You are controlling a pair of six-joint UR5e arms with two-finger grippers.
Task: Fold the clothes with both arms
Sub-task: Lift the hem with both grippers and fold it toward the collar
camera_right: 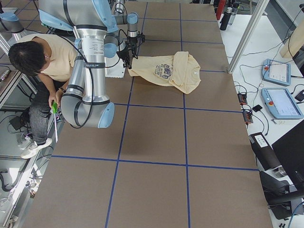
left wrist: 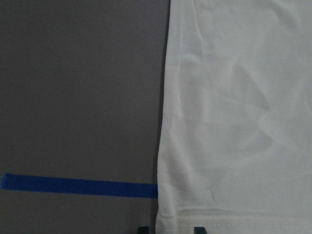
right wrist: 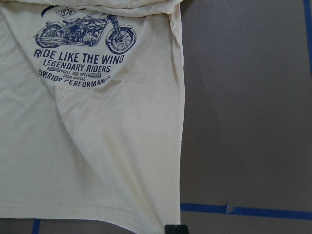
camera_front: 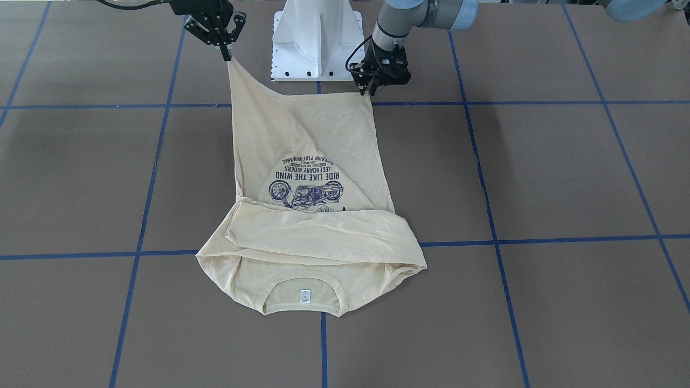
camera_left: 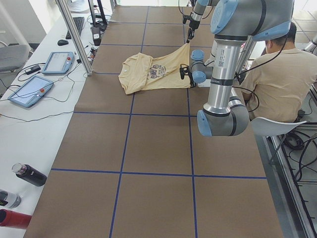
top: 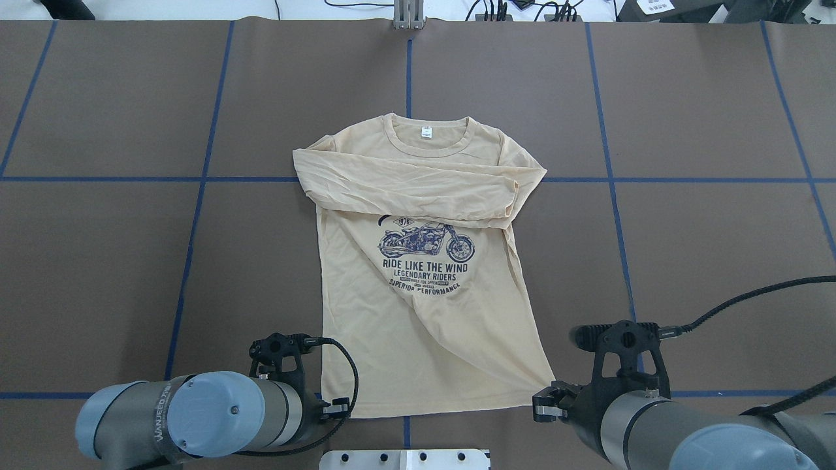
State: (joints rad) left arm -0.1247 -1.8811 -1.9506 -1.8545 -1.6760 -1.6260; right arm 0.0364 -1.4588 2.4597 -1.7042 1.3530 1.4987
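The cream-yellow shirt [camera_front: 312, 134] lies print-up on the brown table, both sleeves folded across the chest and the neck label at the far end [top: 426, 132]. My right gripper [camera_front: 225, 54] is shut on one hem corner and holds it lifted off the table; the wrist view shows its tips closed on the corner [right wrist: 175, 229]. My left gripper [camera_front: 371, 89] is low at the other hem corner, which lies flat. Its fingertips [left wrist: 197, 229] stand apart astride the hem edge, open.
The white base pedestal [camera_front: 317, 37] stands right behind the hem. Blue tape lines [top: 196, 179] cross the table. A seated person [camera_left: 282, 74] is behind the robot. Control tablets [camera_left: 59, 62] and bottles [camera_left: 29, 174] lie along the side bench.
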